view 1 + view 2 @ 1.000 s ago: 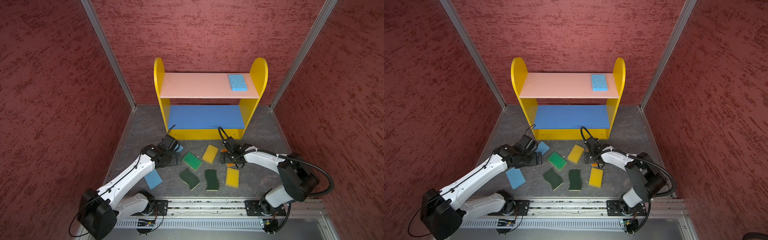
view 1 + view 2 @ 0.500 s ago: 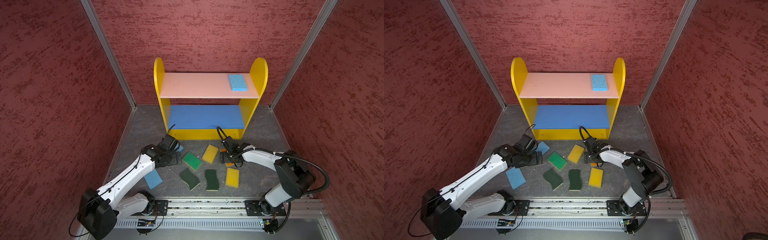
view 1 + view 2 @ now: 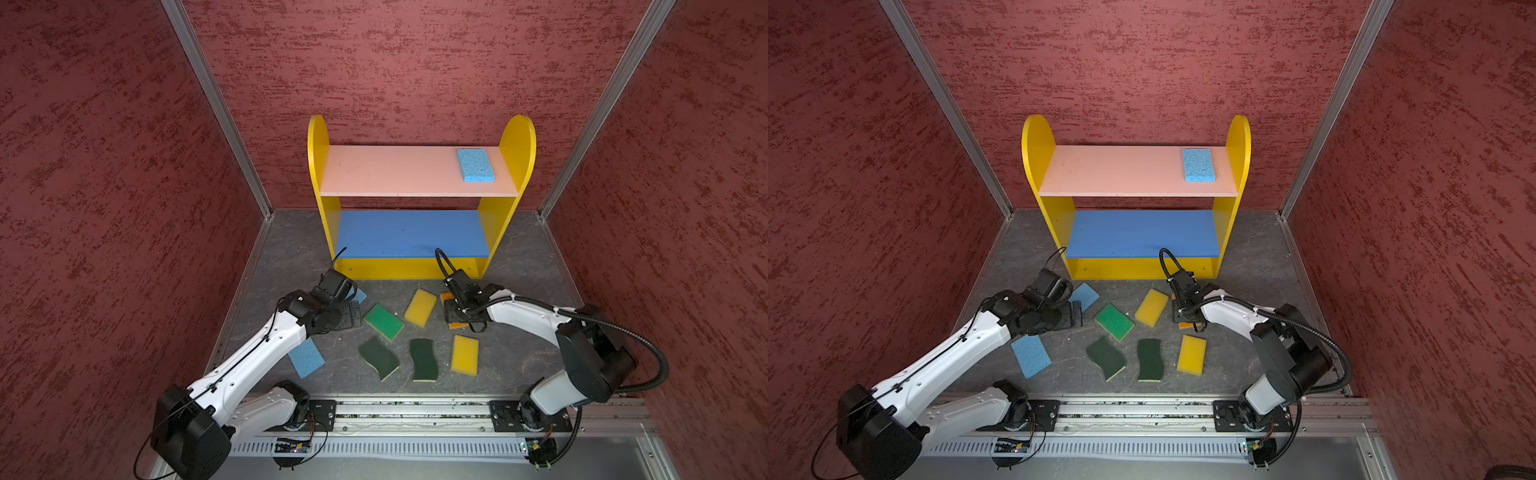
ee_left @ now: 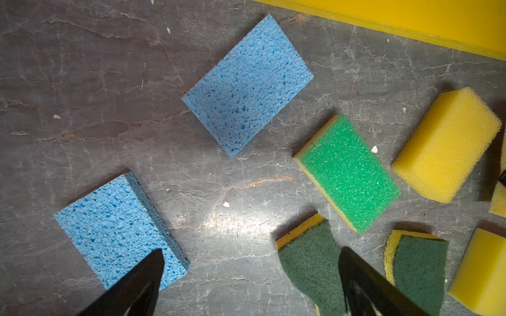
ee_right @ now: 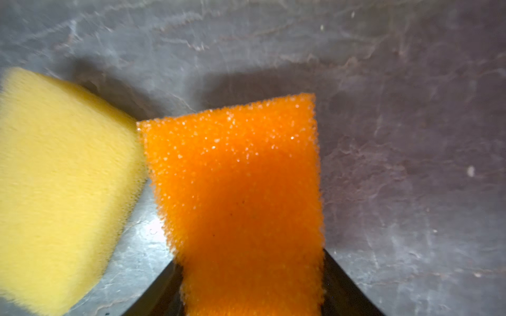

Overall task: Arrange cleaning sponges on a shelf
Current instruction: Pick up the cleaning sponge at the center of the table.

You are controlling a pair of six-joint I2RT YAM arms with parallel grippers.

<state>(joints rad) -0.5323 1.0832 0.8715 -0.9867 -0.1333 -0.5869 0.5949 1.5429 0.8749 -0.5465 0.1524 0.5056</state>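
My right gripper has the orange-topped sponge between its fingers, which sit against both long sides of it. That is a grip, though I cannot say how firm. The sponge's far corner touches a yellow sponge lying beside it on the grey floor.

My left gripper stands wide open with nothing in it, hovering over bare floor. One finger overlaps the edge of a light blue sponge in the wrist view; the other comes down beside a dark green wavy sponge. Further out lie a second light blue sponge and the bright green sponge.

In both top views the loose sponges are scattered on the floor in front of the shelf, between the two arms. They include another wavy dark green sponge and another yellow pad. Only one is shelved: a third light blue sponge lies flat on the pink top board, at the end by the right side panel.
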